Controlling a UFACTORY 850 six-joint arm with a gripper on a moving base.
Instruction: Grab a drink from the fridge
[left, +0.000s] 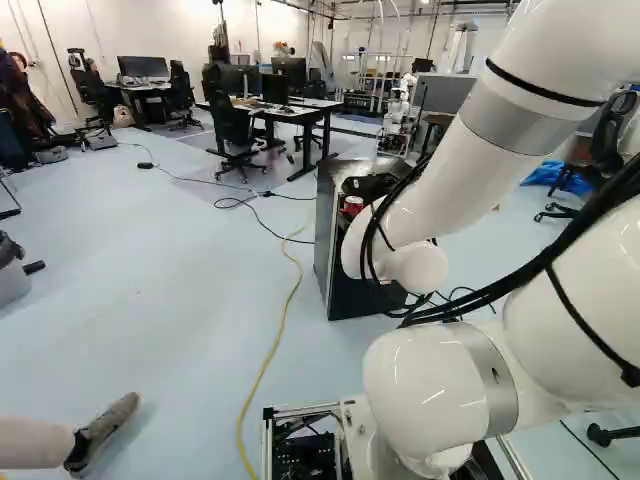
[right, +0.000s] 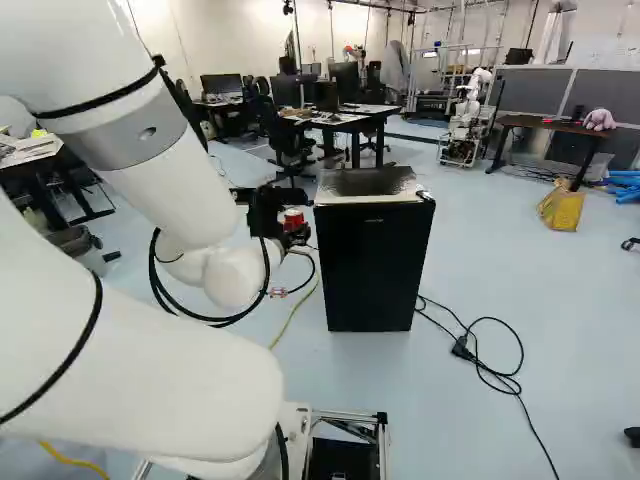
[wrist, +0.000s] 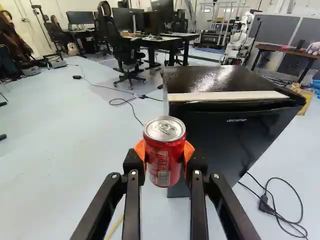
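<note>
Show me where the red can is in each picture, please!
Left base view: the red can is a bit right of the middle, in front of the fridge.
Right base view: it's a bit left of the middle, just left of the fridge.
Wrist view: it's held between the fingers.
Shared landmark: the black fridge is in all three.

A red can (wrist: 164, 150), a black fridge (right: 370, 265), a white arm (left: 440, 180).
The can's top is silver, and its red side carries white lettering and a striped barcode; the gripper (right: 291, 228) is black with bright orange pads (wrist: 140, 149). I see a cream strip (wrist: 225, 96) on the fridge, grey bands and thin black rings on the arm, and a yellow cable (left: 275, 340) across pale blue floor (left: 200, 300).
</note>
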